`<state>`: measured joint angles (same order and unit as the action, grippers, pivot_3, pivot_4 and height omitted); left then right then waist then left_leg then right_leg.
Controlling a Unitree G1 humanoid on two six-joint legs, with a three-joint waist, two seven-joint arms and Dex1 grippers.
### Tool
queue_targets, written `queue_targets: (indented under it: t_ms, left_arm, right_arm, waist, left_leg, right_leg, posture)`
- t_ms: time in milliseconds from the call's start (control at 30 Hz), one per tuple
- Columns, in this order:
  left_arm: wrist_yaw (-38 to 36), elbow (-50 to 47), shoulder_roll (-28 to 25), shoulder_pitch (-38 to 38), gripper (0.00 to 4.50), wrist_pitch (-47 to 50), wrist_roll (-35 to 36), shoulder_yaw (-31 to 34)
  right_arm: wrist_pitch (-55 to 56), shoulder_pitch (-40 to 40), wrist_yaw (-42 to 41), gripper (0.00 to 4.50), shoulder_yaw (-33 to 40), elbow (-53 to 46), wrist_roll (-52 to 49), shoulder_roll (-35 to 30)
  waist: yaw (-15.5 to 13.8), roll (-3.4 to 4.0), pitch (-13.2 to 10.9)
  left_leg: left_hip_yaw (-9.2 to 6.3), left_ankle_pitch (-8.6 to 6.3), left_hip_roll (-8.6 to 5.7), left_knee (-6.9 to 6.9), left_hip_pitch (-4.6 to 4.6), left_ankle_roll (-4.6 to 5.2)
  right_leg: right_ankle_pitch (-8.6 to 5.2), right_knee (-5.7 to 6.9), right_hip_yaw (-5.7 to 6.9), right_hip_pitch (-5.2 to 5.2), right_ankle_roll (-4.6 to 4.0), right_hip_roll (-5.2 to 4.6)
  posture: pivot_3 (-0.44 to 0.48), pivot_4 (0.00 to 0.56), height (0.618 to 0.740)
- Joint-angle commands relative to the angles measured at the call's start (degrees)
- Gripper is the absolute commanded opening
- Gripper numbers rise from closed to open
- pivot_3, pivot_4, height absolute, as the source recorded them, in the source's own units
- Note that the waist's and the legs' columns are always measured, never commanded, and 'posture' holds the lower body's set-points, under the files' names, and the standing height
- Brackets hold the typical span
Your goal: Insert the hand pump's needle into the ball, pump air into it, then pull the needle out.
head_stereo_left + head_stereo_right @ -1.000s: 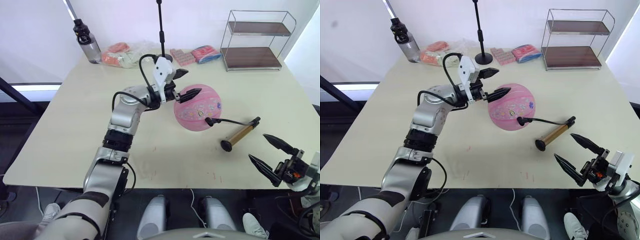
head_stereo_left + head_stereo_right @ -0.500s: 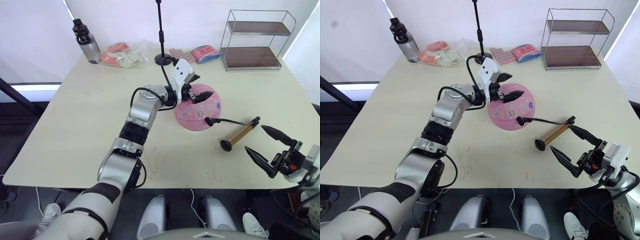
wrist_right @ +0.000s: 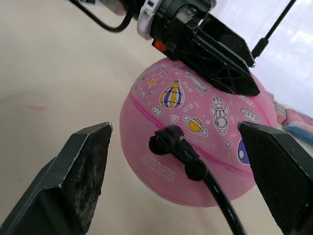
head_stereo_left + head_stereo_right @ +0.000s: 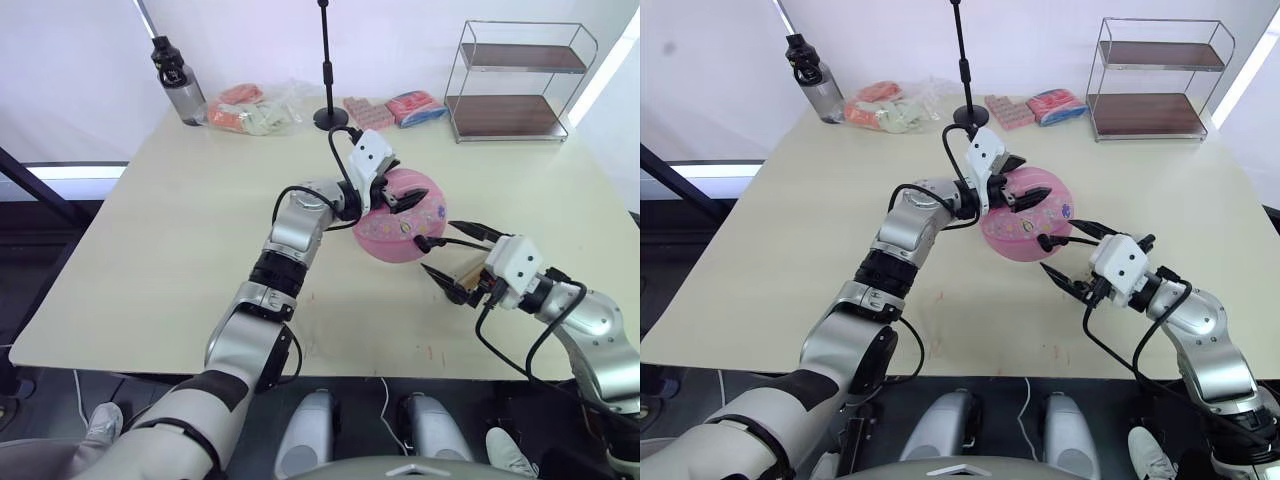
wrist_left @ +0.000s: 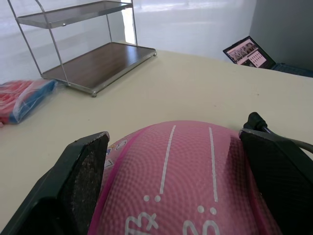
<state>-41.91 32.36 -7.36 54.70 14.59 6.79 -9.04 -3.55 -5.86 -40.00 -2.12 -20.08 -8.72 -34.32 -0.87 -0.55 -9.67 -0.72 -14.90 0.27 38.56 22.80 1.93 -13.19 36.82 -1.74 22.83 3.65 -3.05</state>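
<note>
The left gripper (image 4: 397, 190) spreads its black fingers across the pebbled pink ball (image 4: 400, 218), touching its top. At four o'clock of the ball, the right gripper (image 4: 452, 257) gapes wide around the pump's thin black hose (image 3: 195, 166), holding nothing.

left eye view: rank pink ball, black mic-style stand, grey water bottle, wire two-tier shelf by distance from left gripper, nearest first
1. Pink printed ball: directly under the left gripper.
2. Tall black stand with round base: behind it, toward the table's far edge.
3. Two-tier wire shelf with brown boards: far right corner.
4. Grey water bottle with black cap: far left corner.
</note>
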Motion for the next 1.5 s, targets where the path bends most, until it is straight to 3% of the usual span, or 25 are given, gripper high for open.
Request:
queue_targets:
  t_ms: [33, 333, 767, 900, 933, 1067, 1100, 1133, 1300, 1500]
  left_arm:
    - [1.26, 2.0, 0.81, -0.5, 4.5, 0.52, -1.47, -0.7]
    - [2.12, 2.02, 1.7, -0.9, 4.5, 0.65, -1.65, -0.65]
    - [2.4, 1.91, 2.05, -1.16, 4.5, 0.7, -1.78, -0.79]
    - [2.55, 1.81, 2.01, -1.3, 4.5, 0.65, -1.79, -0.73]
    - [2.59, 1.82, 1.99, -1.33, 4.5, 0.62, -1.81, -0.72]
    - [2.75, 2.02, 1.98, -1.45, 4.5, 0.39, -1.89, -0.71]
    - [2.87, 2.17, 2.02, -1.45, 4.5, 0.25, -1.95, -0.69]
    - [3.14, 2.45, 2.09, -1.46, 4.5, 0.01, -2.07, -0.65]
    - [5.52, 3.66, 2.65, -1.71, 4.5, -1.31, -2.67, 0.01]
    - [11.19, 6.06, 4.04, -3.48, 4.5, -3.16, -4.1, 0.33]
  right_arm:
    - [1.18, -3.59, 1.47, 4.33, -2.17, -0.82, 8.23, -2.62]
    - [13.78, -8.11, 5.07, 4.33, -7.46, 5.29, 25.24, -6.71]
    - [16.21, -9.92, 6.87, 4.33, -8.85, 9.1, 30.9, -4.97]
    - [16.64, -9.99, 7.12, 3.1, -8.82, 9.17, 31.06, -4.15]
    - [16.81, -9.94, 7.15, 2.52, -8.75, 9.21, 31.0, -4.09]
    - [17.7, -9.58, 7.35, 0.91, -8.46, 9.16, 30.71, -4.09]
    - [18.01, -9.4, 7.46, 0.31, -8.29, 9.12, 30.65, -4.14]
    - [18.3, -9.12, 7.63, 0.07, -8.06, 9.08, 30.54, -4.21]
    - [15.67, -6.85, 8.55, 0.05, -5.78, 8.39, 26.7, -1.99]
    - [2.52, -1.14, 7.91, 0.05, -0.64, 2.64, 11.15, 7.13]
  waist:
    - [0.02, 0.0, 0.0]
    - [-0.03, -0.01, 0.01]
    - [0.02, -0.02, 0.01]
    - [0.01, -0.02, 0.01]
    - [0.02, -0.02, 0.01]
    - [0.04, -0.02, 0.01]
    - [0.07, -0.02, 0.01]
    - [0.07, -0.02, 0.01]
    - [-0.01, -0.03, 0.02]
    - [-0.11, -0.06, 0.07]
  left_leg:
    - [0.0, 0.0, 0.0, 0.01, 0.0, 0.0]
    - [-0.01, 0.01, -0.01, 0.09, -0.01, -0.02]
    - [-0.04, 0.03, -0.01, 0.12, -0.02, -0.04]
    - [-0.04, 0.03, -0.01, 0.12, -0.02, -0.04]
    - [-0.04, 0.03, -0.01, 0.12, -0.02, -0.04]
    - [-0.04, 0.03, -0.01, 0.13, -0.02, -0.04]
    - [-0.05, 0.03, -0.01, 0.13, -0.02, -0.04]
    - [-0.04, 0.03, -0.01, 0.13, -0.02, -0.04]
    - [-0.07, 0.03, -0.01, 0.13, -0.03, -0.04]
    - [-0.17, 0.03, -0.01, 0.15, -0.05, -0.04]
  right_leg:
    - [0.0, 0.0, 0.0, 0.0, 0.0, 0.0]
    - [0.02, 0.02, 0.02, -0.04, 0.03, -0.01]
    - [0.03, 0.02, 0.03, -0.06, 0.03, 0.0]
    - [0.03, 0.02, 0.03, -0.07, 0.03, -0.01]
    - [0.04, 0.02, 0.03, -0.07, 0.03, -0.01]
    - [0.04, 0.02, 0.03, -0.08, 0.03, 0.0]
    - [0.04, 0.02, 0.03, -0.08, 0.03, 0.0]
    - [0.04, 0.02, 0.03, -0.08, 0.03, 0.0]
    - [0.04, 0.02, 0.05, -0.1, 0.03, 0.0]
    - [0.04, 0.02, 0.12, -0.17, 0.03, -0.01]
  posture:
    - [0.0, 0.15, 0.74]
    - [0.0, 0.15, 0.74]
    - [0.0, 0.15, 0.74]
    - [0.0, 0.15, 0.74]
    - [0.0, 0.15, 0.74]
    - [0.0, 0.15, 0.74]
    - [0.0, 0.15, 0.74]
    - [0.0, 0.15, 0.74]
    - [0.0, 0.15, 0.74]
    - [0.0, 0.15, 0.74]
